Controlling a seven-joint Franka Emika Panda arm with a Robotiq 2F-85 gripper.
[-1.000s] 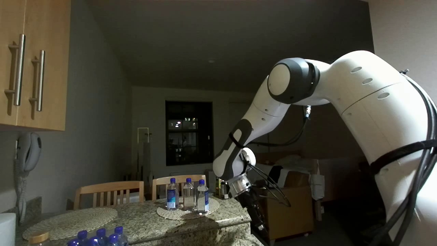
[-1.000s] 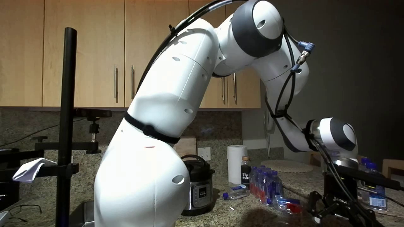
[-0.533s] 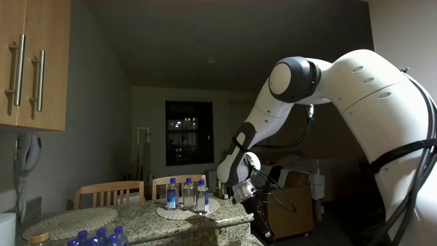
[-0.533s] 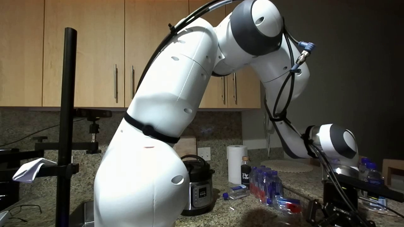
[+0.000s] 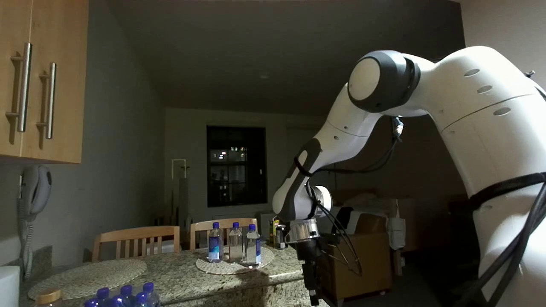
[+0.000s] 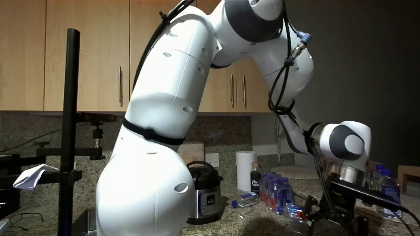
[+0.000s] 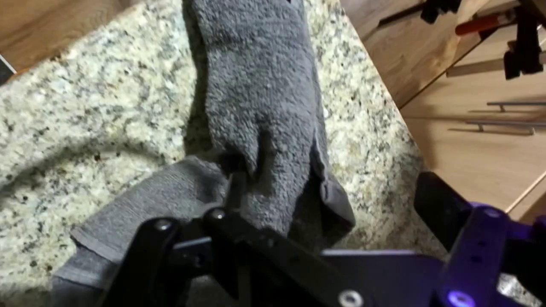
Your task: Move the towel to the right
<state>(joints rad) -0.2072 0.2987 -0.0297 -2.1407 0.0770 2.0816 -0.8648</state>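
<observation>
Towel [image 7: 262,76] lay kinda rumpled on the counter [image 7: 128,102], jaws spread wide and empty over part of it, probably so they could grab a decent bunch

a speckled stone counter [image 7: 128,98] runs beneath the gripper [image 7: 335,196]. on it, partly under the gripper, lies a rumpled grey towel [image 7: 264,89]. in an exterior view, blue-capped bottles [image 6: 277,193] stand near the gripper with another bottle [image 6: 246,200] lying beside them; farther from the gripper stand a roll of paper towels [image 6: 246,170] and a black-and-silver pressure cooker [image 6: 209,193].
</observation>
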